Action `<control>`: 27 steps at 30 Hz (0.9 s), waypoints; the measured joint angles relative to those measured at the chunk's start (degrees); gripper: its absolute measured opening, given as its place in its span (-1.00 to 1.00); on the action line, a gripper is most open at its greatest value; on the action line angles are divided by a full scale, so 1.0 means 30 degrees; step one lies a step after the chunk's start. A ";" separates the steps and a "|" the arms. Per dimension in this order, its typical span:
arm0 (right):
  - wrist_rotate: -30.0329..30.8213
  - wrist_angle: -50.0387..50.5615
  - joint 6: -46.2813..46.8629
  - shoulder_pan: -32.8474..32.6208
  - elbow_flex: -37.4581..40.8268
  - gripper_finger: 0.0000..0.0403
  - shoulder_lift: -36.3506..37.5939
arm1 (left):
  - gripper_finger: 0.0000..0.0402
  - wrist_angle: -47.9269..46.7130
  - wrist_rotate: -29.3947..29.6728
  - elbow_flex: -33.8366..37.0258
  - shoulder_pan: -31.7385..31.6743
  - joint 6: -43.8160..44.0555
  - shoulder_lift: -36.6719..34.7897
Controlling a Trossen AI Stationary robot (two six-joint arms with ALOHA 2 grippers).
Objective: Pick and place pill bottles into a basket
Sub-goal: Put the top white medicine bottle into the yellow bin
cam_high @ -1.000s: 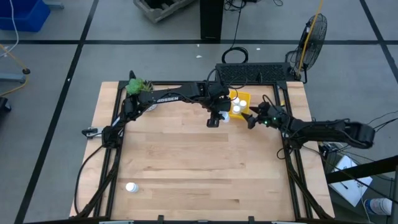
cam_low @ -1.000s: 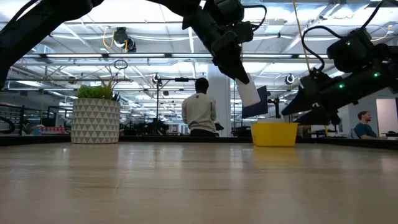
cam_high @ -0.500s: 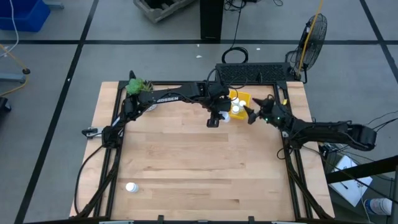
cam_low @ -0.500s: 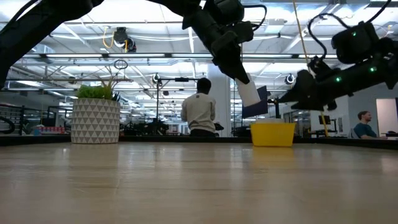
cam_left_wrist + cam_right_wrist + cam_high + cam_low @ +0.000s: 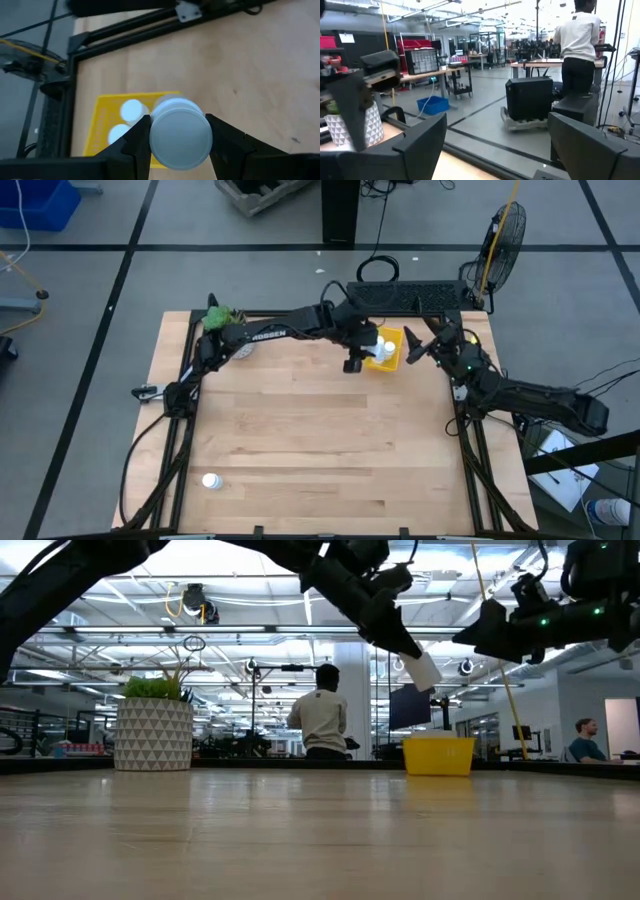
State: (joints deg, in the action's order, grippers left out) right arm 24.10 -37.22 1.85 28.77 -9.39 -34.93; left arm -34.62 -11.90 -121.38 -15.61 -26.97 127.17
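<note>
My left gripper (image 5: 362, 354) is shut on a white pill bottle (image 5: 180, 136) and holds it above the near edge of the yellow basket (image 5: 392, 350). The basket stands at the table's far right and also shows in the low view (image 5: 440, 755). Three more bottles (image 5: 131, 109) stand inside the basket. Another bottle (image 5: 210, 480) stands on the table near the front left corner. My right gripper (image 5: 412, 346) is open and empty, raised in the air just right of the basket. My left gripper pinches the bottle's round sides (image 5: 150, 131) between its two fingers (image 5: 136, 142). The bottle lies along the fingers, and its free end (image 5: 424, 672) sticks out past them, slanting down toward the table's right. It is lifted clear, above the basket.
A white patterned pot with a green plant (image 5: 153, 732) stands at the table's far left corner (image 5: 220, 318). A black frame (image 5: 465, 430) runs along the table's edges. A person (image 5: 320, 718) stands in the room beyond the table.
My left gripper has risen and gone toward the table's far right with the bottle, from beside the basket to over it. My right gripper has risen and swung toward the far edge, staying open.
</note>
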 joint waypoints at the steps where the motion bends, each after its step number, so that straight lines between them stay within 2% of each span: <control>1: -0.0005 0.0225 0.0000 0.0000 -0.0007 0.67 0.0164 | -0.23 0.0019 0.0007 0.0000 -0.0093 0.0040 0.0000; 9: -0.0029 0.1409 0.0149 0.0000 -0.0021 0.67 0.0375 | -0.23 -0.0754 0.0997 0.0000 -0.0870 0.0567 0.0000; 24: -0.0173 0.2131 0.1155 0.0000 -0.0044 0.67 0.0375 | -0.23 0.0580 0.0352 0.2159 -0.1008 0.1227 0.0046; 27: -0.1914 0.2129 0.1223 0.0000 -0.0044 0.67 0.0363 | -0.23 0.0595 -0.0045 0.2178 -0.0992 0.1257 0.0048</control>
State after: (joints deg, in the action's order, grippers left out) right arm 18.35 -30.84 5.52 28.77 -9.52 -33.84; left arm -32.84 -12.03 -114.85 -18.59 -23.20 127.32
